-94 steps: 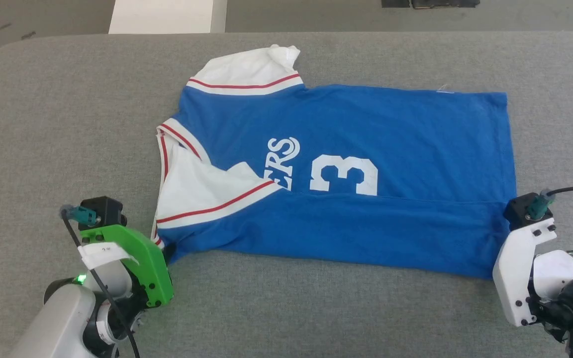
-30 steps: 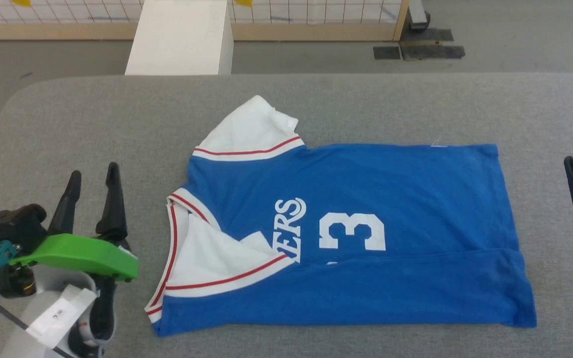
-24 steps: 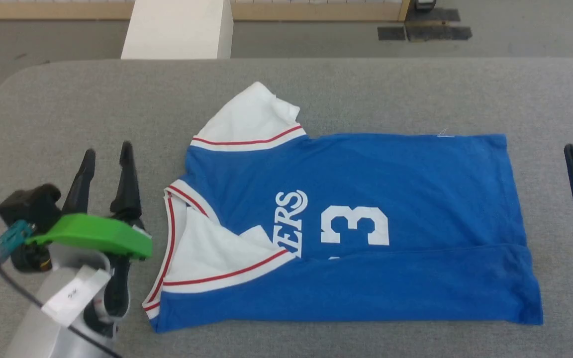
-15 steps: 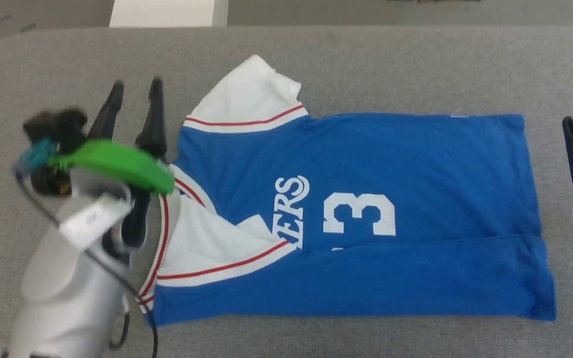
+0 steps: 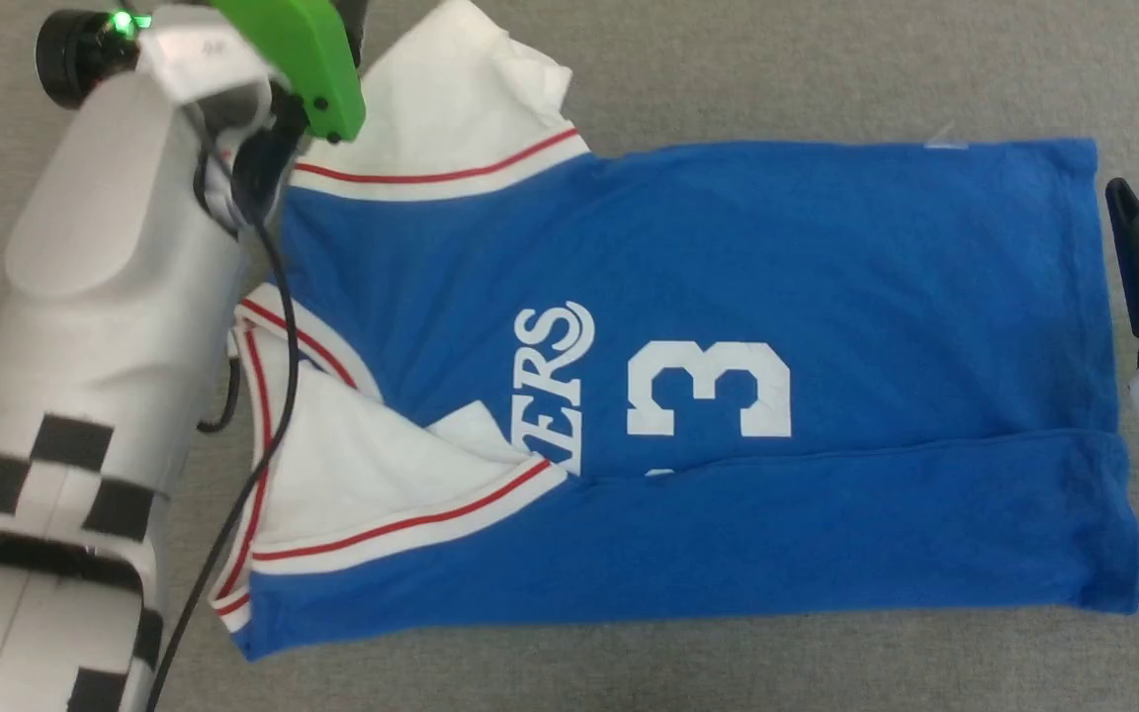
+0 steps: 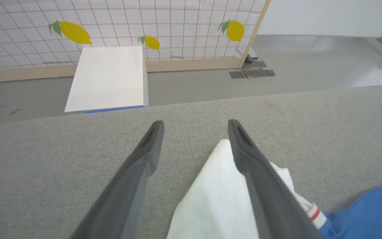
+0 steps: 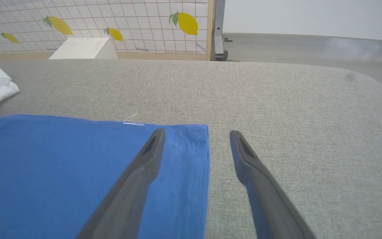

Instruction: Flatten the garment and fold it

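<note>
1 garment (image 5: 728, 247) — 1 left pincer (image 6: 195, 122), 1 right pincer (image 7: 197, 131) — 1 white box (image 6: 108, 78), 4 lemon prints (image 6: 70, 31).

Jersey (image 5: 827, 257) royal blue w/ white sleeves, red trim, white 3; table (image 5: 777, 59) grey.

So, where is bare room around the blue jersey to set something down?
Bare grey fabric table lies beyond the far edge of the royal-blue soft jersey, and in a strip along its near folded edge. Crowded: the collar side, under the pale left arm; the right gripper straddles the hem.
</note>
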### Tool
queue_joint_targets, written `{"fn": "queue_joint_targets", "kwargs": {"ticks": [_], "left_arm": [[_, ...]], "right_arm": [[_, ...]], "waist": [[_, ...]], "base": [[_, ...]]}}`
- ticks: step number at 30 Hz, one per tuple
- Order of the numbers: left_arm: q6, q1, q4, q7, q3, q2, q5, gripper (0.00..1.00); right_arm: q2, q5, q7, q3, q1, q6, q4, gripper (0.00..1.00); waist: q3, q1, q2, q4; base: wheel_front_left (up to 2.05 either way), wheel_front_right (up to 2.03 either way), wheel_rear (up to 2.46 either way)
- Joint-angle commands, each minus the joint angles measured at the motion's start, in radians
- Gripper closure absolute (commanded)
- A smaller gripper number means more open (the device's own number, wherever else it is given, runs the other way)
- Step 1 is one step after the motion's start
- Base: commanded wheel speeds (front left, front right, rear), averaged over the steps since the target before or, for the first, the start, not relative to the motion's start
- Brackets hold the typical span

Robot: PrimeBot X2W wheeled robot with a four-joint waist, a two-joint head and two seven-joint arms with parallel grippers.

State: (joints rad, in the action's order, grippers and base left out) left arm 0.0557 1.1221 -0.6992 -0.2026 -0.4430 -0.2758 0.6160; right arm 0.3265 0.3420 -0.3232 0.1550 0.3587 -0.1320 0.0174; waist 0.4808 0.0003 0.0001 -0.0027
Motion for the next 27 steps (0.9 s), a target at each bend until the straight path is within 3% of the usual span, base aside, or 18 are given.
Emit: {"fn": "queue_joint_targets", "kwargs": {"ticks": [1,7,18,19,20,27], "left_arm": [[0.008,0.037,-0.027,-0.037,-0.01,0.007,0.004,0.0],[0.01,0.152,-0.157,-0.314,-0.058,0.029,0.023,0.0],[-0.055,0.191,-0.27,-0.599,-0.138,0.033,-0.01,0.0],[-0.058,0.187,-0.273,-0.622,-0.138,0.037,-0.003,0.63],[-0.058,0.185,-0.273,-0.638,-0.138,0.04,0.001,1.0],[-0.05,0.179,-0.212,-0.627,-0.112,0.048,0.041,1.0]], "right_arm": [[-0.003,0.002,-0.004,0.0,0.015,0.001,0.008,0.0],[-0.006,0.003,-0.009,0.006,0.009,0.001,0.029,0.0],[-0.018,0.006,-0.014,0.013,0.004,0.001,0.053,0.0],[-0.019,0.006,-0.015,0.014,0.003,0.001,0.054,0.0],[-0.018,0.006,-0.015,0.016,0.003,0.001,0.055,0.0],[-0.007,0.007,-0.028,0.024,0.022,0.001,0.063,0.0]], "waist": [[0.052,-0.0003,-0.0001,-0.046],[0.09,-0.0003,-0.0001,-0.082],[0.129,-0.0003,-0.0001,-0.101],[0.131,-0.0003,-0.0001,-0.1],[0.133,-0.0003,-0.0001,-0.098],[0.127,-0.0003,-0.0001,-0.081]], "base": [[0.0,0.0,0.0],[0.0,0.0,0.0],[0.0,0.0,0.0],[0.0,0.0,0.0],[0.0,0.0,0.0],[0.0,0.0,0.0]]}}
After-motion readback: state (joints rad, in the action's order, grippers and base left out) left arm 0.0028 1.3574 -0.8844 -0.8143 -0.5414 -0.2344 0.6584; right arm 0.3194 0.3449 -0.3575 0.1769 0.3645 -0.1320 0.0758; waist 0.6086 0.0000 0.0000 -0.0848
